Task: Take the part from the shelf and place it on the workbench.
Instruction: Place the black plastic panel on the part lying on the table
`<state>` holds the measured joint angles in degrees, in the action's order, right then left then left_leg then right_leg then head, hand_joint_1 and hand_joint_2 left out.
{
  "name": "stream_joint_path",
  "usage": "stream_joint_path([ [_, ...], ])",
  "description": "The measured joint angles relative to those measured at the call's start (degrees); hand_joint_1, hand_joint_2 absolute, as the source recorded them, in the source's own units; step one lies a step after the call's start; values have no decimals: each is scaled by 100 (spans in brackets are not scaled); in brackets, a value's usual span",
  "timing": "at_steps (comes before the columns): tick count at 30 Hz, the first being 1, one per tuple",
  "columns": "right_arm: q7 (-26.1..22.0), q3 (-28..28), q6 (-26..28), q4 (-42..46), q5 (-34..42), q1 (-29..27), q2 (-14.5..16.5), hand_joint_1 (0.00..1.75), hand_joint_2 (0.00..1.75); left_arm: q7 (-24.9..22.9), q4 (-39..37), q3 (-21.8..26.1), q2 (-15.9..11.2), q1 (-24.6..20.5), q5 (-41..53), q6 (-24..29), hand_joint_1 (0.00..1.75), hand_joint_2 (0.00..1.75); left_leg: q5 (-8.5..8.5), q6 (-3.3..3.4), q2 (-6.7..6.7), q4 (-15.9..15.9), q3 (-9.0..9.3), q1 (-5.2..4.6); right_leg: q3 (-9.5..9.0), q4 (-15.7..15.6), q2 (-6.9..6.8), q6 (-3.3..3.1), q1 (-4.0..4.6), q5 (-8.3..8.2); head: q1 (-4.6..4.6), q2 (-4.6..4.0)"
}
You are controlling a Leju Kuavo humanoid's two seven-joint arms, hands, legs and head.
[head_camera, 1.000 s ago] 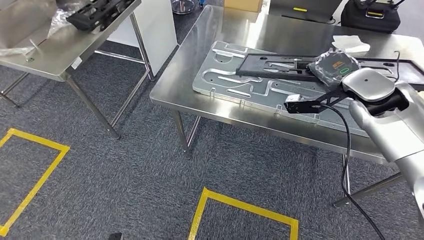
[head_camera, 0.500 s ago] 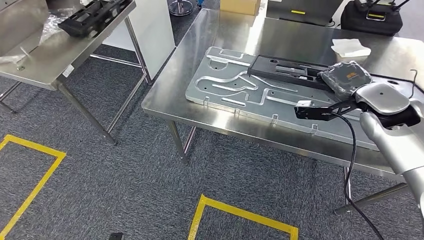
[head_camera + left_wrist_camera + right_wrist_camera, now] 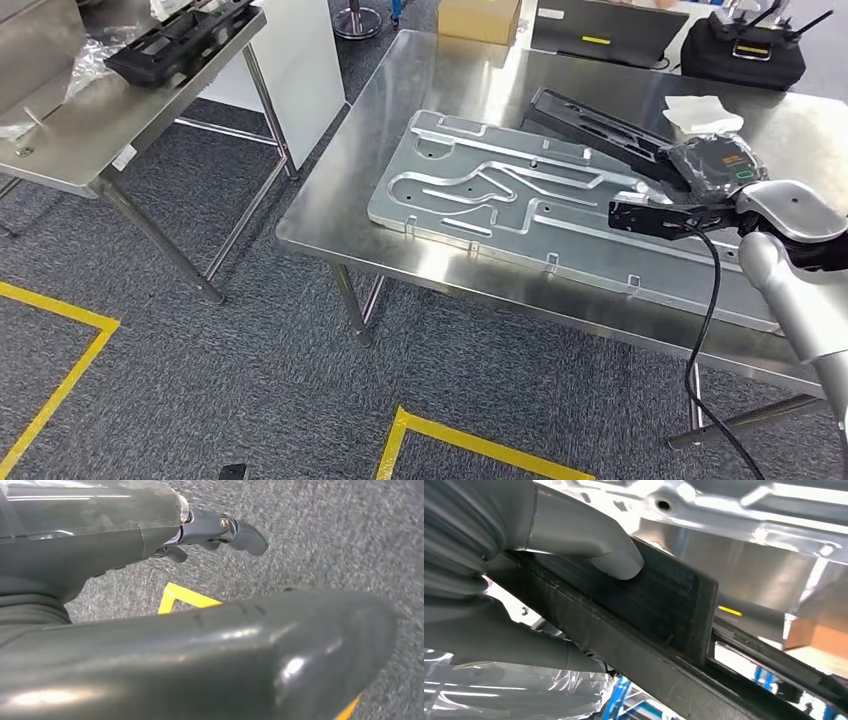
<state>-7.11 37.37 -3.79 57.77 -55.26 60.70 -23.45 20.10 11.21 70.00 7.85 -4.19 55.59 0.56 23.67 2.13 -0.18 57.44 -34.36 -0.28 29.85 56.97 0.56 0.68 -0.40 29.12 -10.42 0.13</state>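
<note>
While the right hand [image 3: 524, 575] grips the black plastic part [image 3: 610, 130], it's over the workbench [image 3: 460, 70]. Left hand [image 3: 220, 530]: holds nothing, fingers apart.

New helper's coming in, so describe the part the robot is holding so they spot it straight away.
Find the large stainless steel workbench carrying a flat silver grooved metal plate. Above the plate's far right side, the right hand holds a long black plastic frame part, the only long piece tilted up off the surface.
</note>
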Motion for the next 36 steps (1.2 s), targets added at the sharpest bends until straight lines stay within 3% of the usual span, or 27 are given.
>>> stream_joint_path([
  [2, -34, -86, 39, -7, 16, 6, -1, 175, 175, -15, 0, 1, -1, -6, 0, 23, 0, 0, 41, 26, -6, -155, 124, 33, 219, 417, -12, 45, -8, 188, 0, 0],
  [4, -56, -144, 79, -45, 25, -40, 0, 175, 175, -49, 0, 1, -1, -6, 1, 75, 0, 0, 89, 41, -20, -174, 204, 34, 660, 1180, -18, 84, -30, 442, 0, 0],
  [5, -64, -155, 87, -74, 27, -99, 0, 175, 175, -68, 0, 2, -1, 0, 2, 101, 0, 0, 129, 42, -30, -172, 253, 34, 862, 1464, -18, 101, -44, 462, 1, 0],
  [6, -72, -161, 91, -102, 28, -162, 0, 175, 175, -82, 0, 4, -1, 8, 2, 118, 0, 0, 174, 37, -41, -165, 308, 35, 994, 1567, -20, 114, -58, 359, 1, 0],
  [7, -78, -166, 93, -124, 29, -212, 0, 175, 175, -92, 0, 6, -1, 15, 2, 129, 0, 0, 221, 29, -51, -151, 360, 35, 1047, 1478, -23, 122, -72, 139, 2, 0],
  [8, -84, -180, 95, -138, 29, -234, -1, 175, 175, -97, 0, 8, 0, 20, 2, 134, 0, 0, 276, 15, -58, -126, 407, 34, 1007, 1157, -28, 122, -82, -191, 2, 0],
  [10, -96, -232, 110, -158, 28, -226, -8, 175, 175, -96, 0, 10, 1, 21, 5, 138, 0, 0, 376, -29, -65, -65, 451, 24, 861, 543, -36, 102, -69, -633, 1, -1],
  [11, -109, -258, 119, -169, 26, -217, -18, 175, 175, -90, 0, 10, 0, 17, 7, 138, 0, 0, 414, -57, -69, -35, 451, 20, 794, 339, -38, 75, -52, -707, 0, -1],
  [13, -139, -289, 131, -196, 16, -208, -43, 175, 175, -78, 0, 11, -2, 5, 10, 136, 0, 0, 455, -116, -75, 1, 423, 12, 744, 247, -37, 11, -14, -610, -2, 0],
  [16, -168, -344, 136, -221, 5, -209, -61, 175, 175, -65, 2, 11, -19, -12, 11, 136, 0, 0, 610, -214, -49, 192, 332, 3, 676, 168, -40, -75, -71, -509, -4, 0],
  [17, -180, -356, 134, -231, 6, -211, -63, 131, 175, -60, 2, 11, -25, -15, 15, 137, 0, 0, 736, -247, -35, 444, 217, 8, 644, 152, -40, -95, -90, -496, -3, 0],
  [19, -221, -365, 126, -273, 8, -228, -65, 44, 175, -49, 2, 10, -28, -16, 46, 131, 0, 87, 1025, -285, -18, 1223, -188, 33, 602, 150, -37, -124, -84, -469, -3, 0],
  [20, -245, -365, 121, -297, 9, -242, -66, 0, 175, -45, 2, 10, -28, -15, 67, 126, 0, 87, 1103, -291, -16, 1569, -401, 41, 587, 154, -32, -129, -80, -456, -3, 0],
  [21, -267, -365, 118, -322, 9, -254, -67, 0, 175, -40, 2, 9, -28, -14, 87, 119, 0, 87, 1068, -288, -16, 1747, -548, 43, 568, 159, -27, -131, -75, -439, -3, 0],
  [22, -286, -365, 116, -341, 10, -261, -69, 0, 175, -37, 2, 9, -30, -12, 103, 112, 0, 44, 918, -276, -16, 1710, -597, 43, 544, 166, -22, -129, -71, -420, -3, 0],
  [23, -299, -368, 116, -355, 12, -263, -74, 0, 175, -35, 2, 9, -33, -12, 114, 110, 0, 0, 665, -254, -16, 1438, -531, 42, 514, 171, -17, -122, -68, -399, -3, 0],
  [25, -317, -378, 117, -368, 16, -254, -88, 0, 175, -34, 2, 9, -46, -13, 130, 107, 0, 0, 189, -192, -18, 673, -262, 29, 456, 176, -12, -95, -51, -361, -3, -1],
  [26, -321, -384, 118, -371, 19, -247, -99, 0, 175, -32, 2, 9, -51, -16, 129, 102, 0, 0, 84, -166, -19, 376, -142, 17, 448, 177, -10, -73, -43, -352, -3, -1],
  [27, -321, -391, 119, -374, 23, -242, -116, 0, 175, -30, 2, 9, -55, -19, 123, 91, 0, 0, 68, -144, -20, 218, -79, 6, 455, 174, -9, -48, -35, -354, -2, -1],
  [31, -337, -454, 122, -382, 53, -250, -198, 0, 175, -25, 2, 9, -56, -19, 109, 65, 0, 0, 81, -39, -20, 73, -17, 17, 500, 242, -19, 73, -46, -299, -2, -1],
  [33, -339, -501, 121, -381, 85, -264, -272, 0, 175, -21, 2, 9, -56, -26, 119, 60, 0, 0, 59, 18, -18, 33, 6, 31, 732, 750, -27, 115, -56, -11, -2, -1],
  [35, -338, -545, 94, -344, 154, -357, -401, 0, 175, -11, 2, 9, -57, -29, 161, 43, 0, 0, 63, 45, -24, 36, 7, 23, 1115, 1512, -28, 143, -55, 306, -2, 0],
  [36, -338, -570, 67, -297, 204, -440, -490, 0, 175, -7, 2, 8, -57, -27, 184, 27, 0, 0, 69, 52, -33, 45, 8, 19, 1239, 1738, -28, 149, -54, 346, -2, 0],
])
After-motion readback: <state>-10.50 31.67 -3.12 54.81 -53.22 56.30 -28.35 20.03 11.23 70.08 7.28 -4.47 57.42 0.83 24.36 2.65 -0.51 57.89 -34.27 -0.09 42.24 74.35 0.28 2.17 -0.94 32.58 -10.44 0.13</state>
